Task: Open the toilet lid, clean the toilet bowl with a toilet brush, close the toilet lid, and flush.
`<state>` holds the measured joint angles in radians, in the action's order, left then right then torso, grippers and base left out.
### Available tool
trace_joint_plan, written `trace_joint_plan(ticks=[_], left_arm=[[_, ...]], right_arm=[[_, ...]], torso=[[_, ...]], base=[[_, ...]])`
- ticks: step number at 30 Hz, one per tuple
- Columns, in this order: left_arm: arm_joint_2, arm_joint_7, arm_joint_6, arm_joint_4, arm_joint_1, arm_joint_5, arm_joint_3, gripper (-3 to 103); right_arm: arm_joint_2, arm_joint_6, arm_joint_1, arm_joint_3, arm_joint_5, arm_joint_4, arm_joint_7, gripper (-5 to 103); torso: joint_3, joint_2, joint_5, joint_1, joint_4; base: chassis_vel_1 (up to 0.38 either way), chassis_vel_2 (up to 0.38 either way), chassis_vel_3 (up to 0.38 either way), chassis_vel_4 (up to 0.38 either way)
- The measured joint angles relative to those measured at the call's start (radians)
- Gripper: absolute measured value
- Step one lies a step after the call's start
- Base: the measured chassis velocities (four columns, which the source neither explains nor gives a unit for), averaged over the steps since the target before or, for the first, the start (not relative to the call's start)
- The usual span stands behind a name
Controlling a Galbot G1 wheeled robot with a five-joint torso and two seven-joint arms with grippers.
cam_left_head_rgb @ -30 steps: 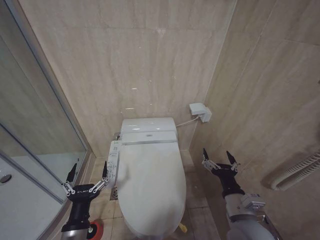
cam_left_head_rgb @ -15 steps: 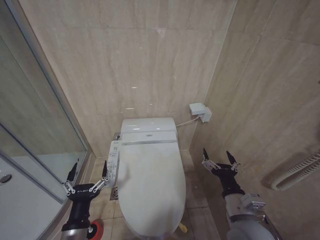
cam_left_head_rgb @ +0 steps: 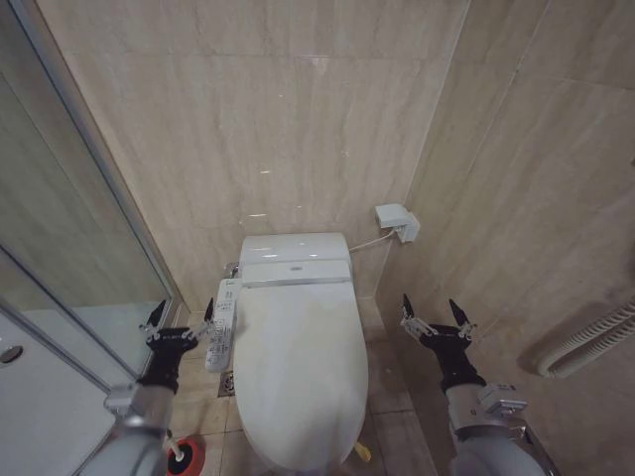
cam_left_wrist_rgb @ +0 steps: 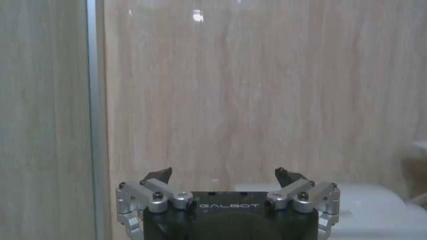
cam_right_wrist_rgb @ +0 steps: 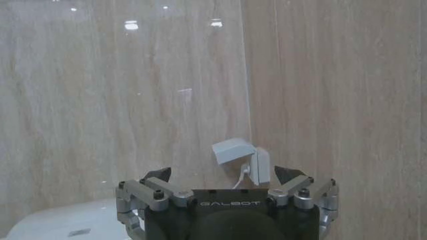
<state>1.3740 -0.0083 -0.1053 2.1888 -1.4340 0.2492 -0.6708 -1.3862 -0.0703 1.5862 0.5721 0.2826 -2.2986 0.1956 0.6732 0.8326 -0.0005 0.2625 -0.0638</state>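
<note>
The toilet lid (cam_left_head_rgb: 303,362) lies shut over the toilet bowl, whose inside is hidden. A yellow-green strap (cam_left_head_rgb: 362,452) pokes out at the lid's near rim. The white button panel (cam_left_head_rgb: 220,323) runs along the toilet's left side. My left gripper (cam_left_head_rgb: 184,312) hovers open just left of that panel, pointing at the back wall and holding nothing; it also shows open in the left wrist view (cam_left_wrist_rgb: 223,175). On the toilet's right, my right gripper (cam_left_head_rgb: 430,307) is open and holds nothing, as its wrist view (cam_right_wrist_rgb: 223,175) confirms. The red cup holder (cam_left_head_rgb: 189,458) stands on the floor by my left arm; the toilet brush handle is partly hidden.
A glass shower screen with a metal frame (cam_left_head_rgb: 94,188) closes off the left side. Tiled walls stand close behind and to the right. A white wall box (cam_left_head_rgb: 396,220) with a cable sits right of the tank (cam_left_head_rgb: 295,258). A ribbed white hose (cam_left_head_rgb: 590,342) hangs at far right.
My left arm has lowered and reached forward, so its gripper now sits lower beside the button panel. The right arm and the toilet have not moved.
</note>
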Motion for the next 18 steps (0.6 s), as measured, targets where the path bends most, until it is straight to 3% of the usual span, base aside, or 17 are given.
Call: trace_joint_plan(ticks=[7,18], left_arm=[[-0.004,0.003,0.071,0.094,-0.014,-0.013,0.009,100],[-0.008,-0.032,0.116,0.007,0.003,-0.022,0.014,100]], right_arm=[[0.0,0.0,0.0,0.0,0.0,0.0,0.0,100],[0.0,0.0,0.0,0.0,0.0,0.0,0.0,100]], torso=[[0.0,0.0,0.0006,0.0,0.0004],[0.0,0.0,0.0005,0.0,0.0002]], base=[[0.0,0.0,0.0,0.0],[0.0,0.0,0.0,0.0]])
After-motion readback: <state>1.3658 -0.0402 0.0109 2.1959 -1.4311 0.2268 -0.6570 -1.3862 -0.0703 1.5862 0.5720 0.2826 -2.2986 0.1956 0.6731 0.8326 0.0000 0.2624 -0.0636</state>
